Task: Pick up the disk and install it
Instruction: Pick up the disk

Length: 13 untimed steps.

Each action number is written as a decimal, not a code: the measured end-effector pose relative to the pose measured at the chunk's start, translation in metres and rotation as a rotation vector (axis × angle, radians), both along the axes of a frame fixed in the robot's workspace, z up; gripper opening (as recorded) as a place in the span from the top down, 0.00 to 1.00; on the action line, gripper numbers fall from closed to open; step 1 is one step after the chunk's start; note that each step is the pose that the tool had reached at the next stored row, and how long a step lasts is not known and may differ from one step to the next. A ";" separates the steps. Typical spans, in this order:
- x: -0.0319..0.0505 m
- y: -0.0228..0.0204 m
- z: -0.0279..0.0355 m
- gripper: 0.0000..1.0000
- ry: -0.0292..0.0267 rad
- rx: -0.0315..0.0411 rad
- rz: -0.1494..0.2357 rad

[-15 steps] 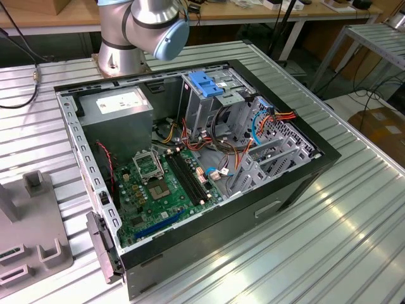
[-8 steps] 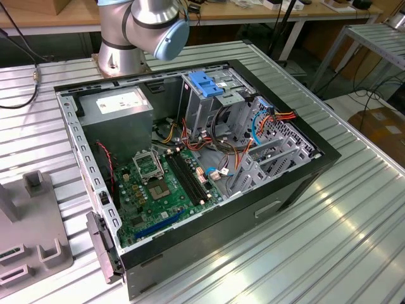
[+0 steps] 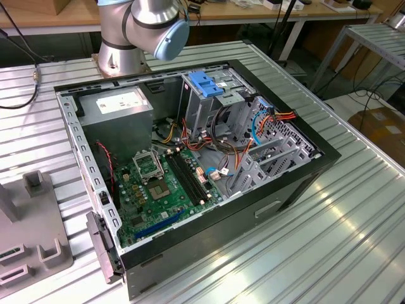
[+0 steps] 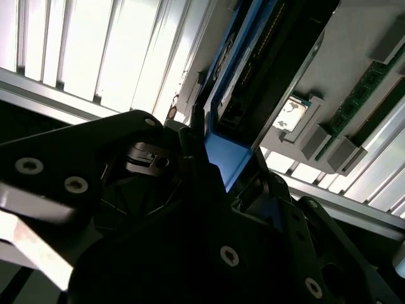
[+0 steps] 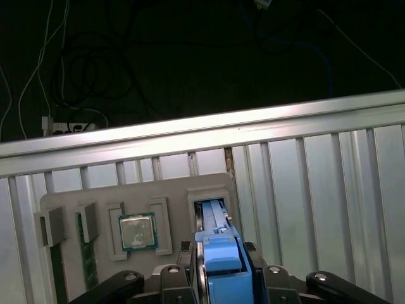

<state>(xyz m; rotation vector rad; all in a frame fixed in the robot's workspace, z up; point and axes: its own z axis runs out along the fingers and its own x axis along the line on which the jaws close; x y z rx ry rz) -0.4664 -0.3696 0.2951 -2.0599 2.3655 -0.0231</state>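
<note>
A slatted table (image 3: 354, 209) bears an open computer case (image 3: 297, 183). In the first wrist view a grey tray (image 5: 171, 190) holds a CPU (image 5: 137, 232). The disk (image 5: 214, 218) stands on edge at the slot just beside it, with the gripper (image 5: 221, 266) clamped on its blue rail.

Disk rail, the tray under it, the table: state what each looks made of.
The disk has a rail of blue plastic, likely moulded: even matte colour and soft-edged steps. The tray is grey and matte, probably plastic, perhaps printed: a uniform surface with no glint. The table is metal, probably aluminium: bright ribbed slats with a brushed sheen.
</note>
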 end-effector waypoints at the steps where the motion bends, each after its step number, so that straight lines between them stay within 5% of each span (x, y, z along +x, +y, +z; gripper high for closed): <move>1: 0.0000 0.0000 0.0000 0.56 0.0001 -0.0001 0.000; 13: 0.0000 0.0000 -0.0001 0.62 0.0000 0.0000 0.000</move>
